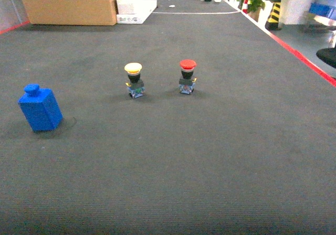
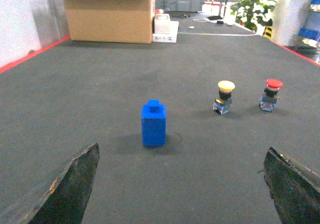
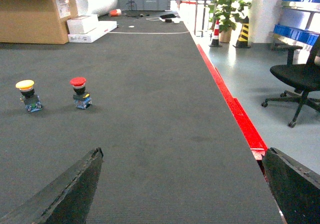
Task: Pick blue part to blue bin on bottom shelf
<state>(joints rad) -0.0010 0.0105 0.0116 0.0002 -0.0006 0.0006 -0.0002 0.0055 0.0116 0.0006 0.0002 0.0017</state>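
The blue part (image 1: 40, 108) (image 2: 153, 123) is a blue block with a small knob on top, standing upright on the dark grey mat at the left of the head view. My left gripper (image 2: 182, 156) is open, and the blue part stands ahead of it, apart from both fingers and a little left of the gap's middle. My right gripper (image 3: 182, 156) is open too, with only bare mat between its fingers. Neither gripper shows in the head view. Blue bins on shelves show at the upper right of the right wrist view.
A yellow push-button (image 1: 134, 79) (image 2: 224, 96) (image 3: 28, 94) and a red push-button (image 1: 187, 75) (image 2: 271, 94) (image 3: 79, 91) stand mid-mat. A cardboard box (image 1: 68, 3) and white boxes (image 1: 134, 7) lie at the far end. A red strip (image 3: 235, 109) marks the mat's right edge, with an office chair (image 3: 297, 76) beyond.
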